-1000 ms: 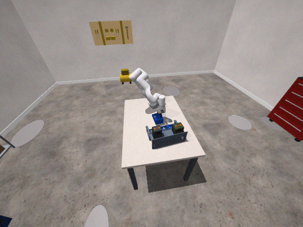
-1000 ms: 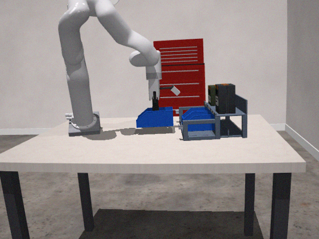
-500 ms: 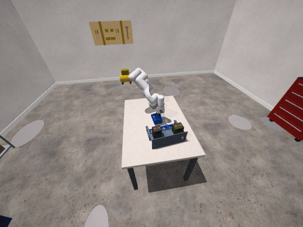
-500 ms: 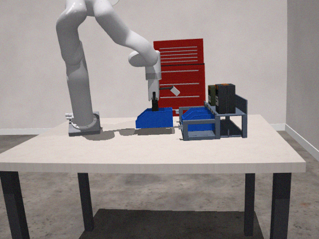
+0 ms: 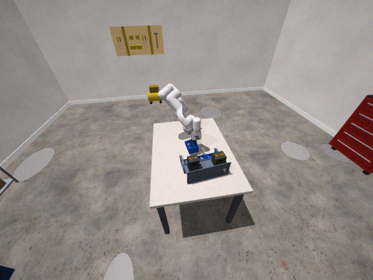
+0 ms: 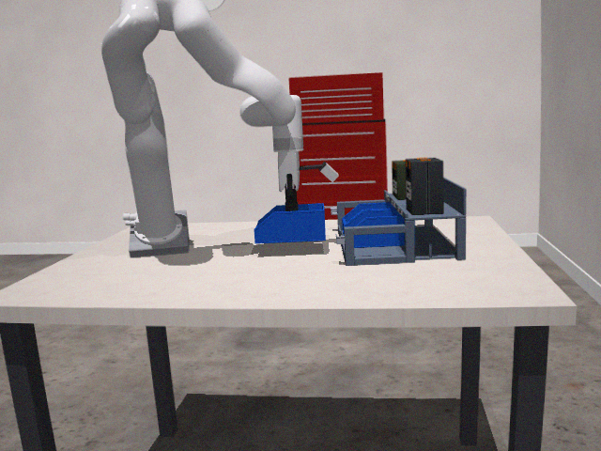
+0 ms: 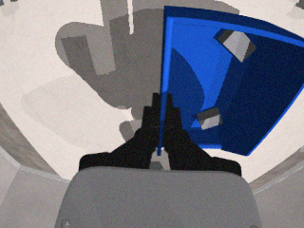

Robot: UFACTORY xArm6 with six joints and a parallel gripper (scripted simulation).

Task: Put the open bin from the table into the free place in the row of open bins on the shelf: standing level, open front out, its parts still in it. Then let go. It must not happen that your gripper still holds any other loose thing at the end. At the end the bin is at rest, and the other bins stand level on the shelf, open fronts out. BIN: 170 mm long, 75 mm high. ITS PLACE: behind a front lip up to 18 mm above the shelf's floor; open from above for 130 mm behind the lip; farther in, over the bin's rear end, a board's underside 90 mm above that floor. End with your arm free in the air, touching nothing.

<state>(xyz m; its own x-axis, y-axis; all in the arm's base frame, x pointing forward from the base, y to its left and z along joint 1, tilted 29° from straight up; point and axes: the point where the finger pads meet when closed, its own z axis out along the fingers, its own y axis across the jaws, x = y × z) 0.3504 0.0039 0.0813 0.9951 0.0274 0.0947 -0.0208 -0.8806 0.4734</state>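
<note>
The blue open bin point(image 5: 191, 147) point(image 6: 291, 227) point(image 7: 254, 102) is just left of the shelf in the exterior view, its shadow on the table beneath it. Two grey parts point(image 7: 236, 44) point(image 7: 209, 118) lie inside it. My gripper point(image 5: 196, 139) point(image 6: 290, 201) point(image 7: 161, 104) comes down from above and is shut on the bin's thin side wall, which shows between the fingers in the wrist view. The grey shelf point(image 5: 207, 173) point(image 6: 409, 238) holds other blue bins point(image 6: 371, 215) point(image 5: 206, 156) in its lower row. I cannot make out the free place.
Dark boxes point(image 6: 424, 186) point(image 5: 192, 161) point(image 5: 218, 157) stand on the shelf's upper board. The arm's base is at the far end of the white table point(image 5: 168, 181) point(image 6: 291, 291). A red tool cabinet point(image 6: 339, 135) point(image 5: 356, 132) stands on the floor beyond.
</note>
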